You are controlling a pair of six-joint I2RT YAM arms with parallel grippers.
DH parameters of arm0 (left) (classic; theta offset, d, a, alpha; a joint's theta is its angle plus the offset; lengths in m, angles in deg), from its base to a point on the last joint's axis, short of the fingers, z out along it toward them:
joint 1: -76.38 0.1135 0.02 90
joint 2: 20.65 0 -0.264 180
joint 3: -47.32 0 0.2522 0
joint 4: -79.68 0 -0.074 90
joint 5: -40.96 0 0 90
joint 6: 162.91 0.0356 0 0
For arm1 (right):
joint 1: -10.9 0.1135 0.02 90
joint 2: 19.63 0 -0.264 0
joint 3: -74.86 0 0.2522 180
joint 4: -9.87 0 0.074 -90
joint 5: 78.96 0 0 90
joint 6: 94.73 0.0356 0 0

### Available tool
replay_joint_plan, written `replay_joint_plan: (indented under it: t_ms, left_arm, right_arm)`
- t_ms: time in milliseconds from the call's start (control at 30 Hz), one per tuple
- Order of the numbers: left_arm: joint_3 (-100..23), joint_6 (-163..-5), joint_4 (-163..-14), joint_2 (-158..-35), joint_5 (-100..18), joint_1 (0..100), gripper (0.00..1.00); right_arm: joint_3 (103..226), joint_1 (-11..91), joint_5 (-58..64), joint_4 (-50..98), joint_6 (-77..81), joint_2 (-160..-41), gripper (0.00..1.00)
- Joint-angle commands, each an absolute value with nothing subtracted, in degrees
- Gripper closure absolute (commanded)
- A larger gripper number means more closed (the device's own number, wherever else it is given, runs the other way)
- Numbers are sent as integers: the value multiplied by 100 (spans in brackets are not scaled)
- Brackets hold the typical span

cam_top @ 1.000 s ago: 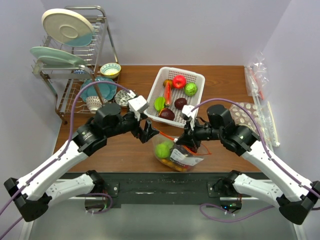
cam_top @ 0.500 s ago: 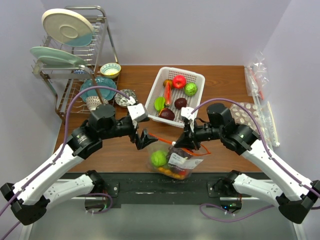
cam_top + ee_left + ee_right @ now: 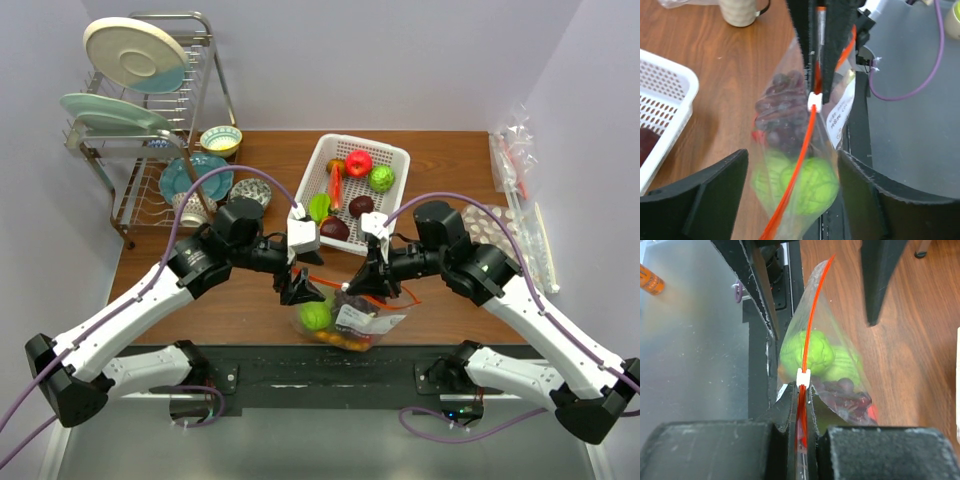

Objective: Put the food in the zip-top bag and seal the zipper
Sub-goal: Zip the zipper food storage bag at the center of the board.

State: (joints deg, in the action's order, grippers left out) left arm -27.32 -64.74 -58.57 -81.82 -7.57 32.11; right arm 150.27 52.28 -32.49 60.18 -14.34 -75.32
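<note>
The zip-top bag (image 3: 345, 318) hangs at the table's near edge and holds green food (image 3: 807, 185), dark grapes (image 3: 782, 112) and other pieces. My right gripper (image 3: 362, 285) is shut on the orange-red zipper (image 3: 812, 320), just behind its white slider (image 3: 803, 377), and holds the bag up by that strip. My left gripper (image 3: 300, 291) is open. In the left wrist view its fingers (image 3: 715, 195) stand on either side of the bag without touching it, and the zipper (image 3: 810, 130) runs between them. The right gripper (image 3: 820, 45) shows at the top of that view.
A white basket (image 3: 400, 165) with several food pieces stands behind the bag. A dish rack (image 3: 150, 110) with plates, bowls (image 3: 221, 140) and a cup fill the back left. Clear packets (image 3: 515, 150) lie along the right edge. The table's front edge is right under the bag.
My left arm has swung right to the bag, so its open fingers now straddle it. The bag has shifted a little toward the front edge. The right gripper keeps its hold.
</note>
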Motion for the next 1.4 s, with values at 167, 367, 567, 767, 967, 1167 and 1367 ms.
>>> replay_joint_plan:
  t_ms: [167, 367, 567, 767, 967, 1167, 1367]
  left_arm:
    - [-2647, -6675, -6168, -8104, -263, 3208, 87]
    - [-2454, -6921, -6467, -7911, -448, 3217, 100]
    - [-2418, -6957, -6521, -7857, -422, 3217, 100]
    - [-2453, -6939, -6450, -7866, -413, 3208, 100]
    - [-2506, -6921, -6389, -7849, -386, 3217, 100]
    - [-2550, -6913, -6345, -7831, -360, 3217, 100]
    - [-2603, -6913, -6309, -7814, -351, 3217, 100]
  right_arm:
    - [15322, 5229, -3343, 5738, -1502, -7562, 100]
    - [15225, 5221, -3326, 5527, -1309, -7606, 90]
    - [15067, 5229, -3527, 5079, -1080, -7580, 73]
    - [15093, 5229, -3633, 4973, -1053, -7737, 71]
    - [14962, 5229, -3651, 4921, -1211, -7817, 67]
    - [14882, 5229, -3598, 4982, -1387, -7896, 67]
    - [14733, 5229, -3624, 4991, -1414, -7896, 68]
